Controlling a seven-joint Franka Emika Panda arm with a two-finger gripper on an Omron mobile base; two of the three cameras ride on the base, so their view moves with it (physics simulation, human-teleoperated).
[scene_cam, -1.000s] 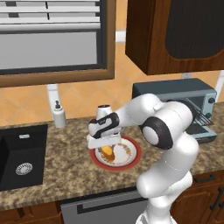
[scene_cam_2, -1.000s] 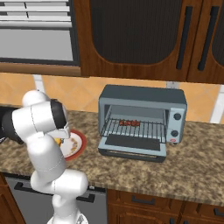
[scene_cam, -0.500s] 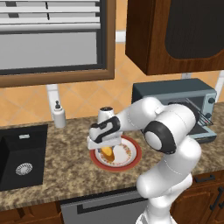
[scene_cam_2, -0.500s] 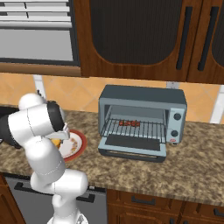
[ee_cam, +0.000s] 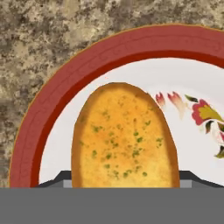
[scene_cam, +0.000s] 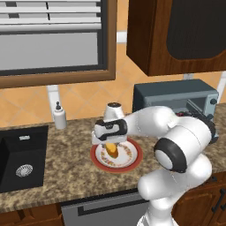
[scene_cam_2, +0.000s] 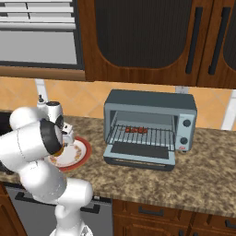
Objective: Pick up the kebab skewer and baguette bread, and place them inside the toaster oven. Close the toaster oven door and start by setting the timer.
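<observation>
The baguette bread (scene_cam: 111,150) (ee_cam: 124,135), a golden oval loaf, is held just above a red-rimmed plate (scene_cam: 137,153) (scene_cam_2: 79,154) (ee_cam: 65,87). My gripper (scene_cam: 110,145) (ee_cam: 124,181) points straight down over the plate and is shut on the bread, with one finger tip (ee_cam: 61,178) against each of its long sides. The kebab skewer (scene_cam_2: 136,130) rests on the wire rack inside the toaster oven (scene_cam_2: 150,103) (scene_cam: 174,95). The toaster oven door (scene_cam_2: 140,152) hangs open, folded down flat in front. Two knobs (scene_cam_2: 186,123) sit on the oven's right side.
A black sink (scene_cam: 17,163) is set into the granite counter left of the plate, with a white soap bottle (scene_cam: 59,117) behind it. Dark wooden cabinets (scene_cam_2: 138,37) hang above the oven. The counter's front edge runs close below the plate.
The hand has shifted slightly over the plate. The bread stays between the fingers, and the oven, its open door and the skewer are as before.
</observation>
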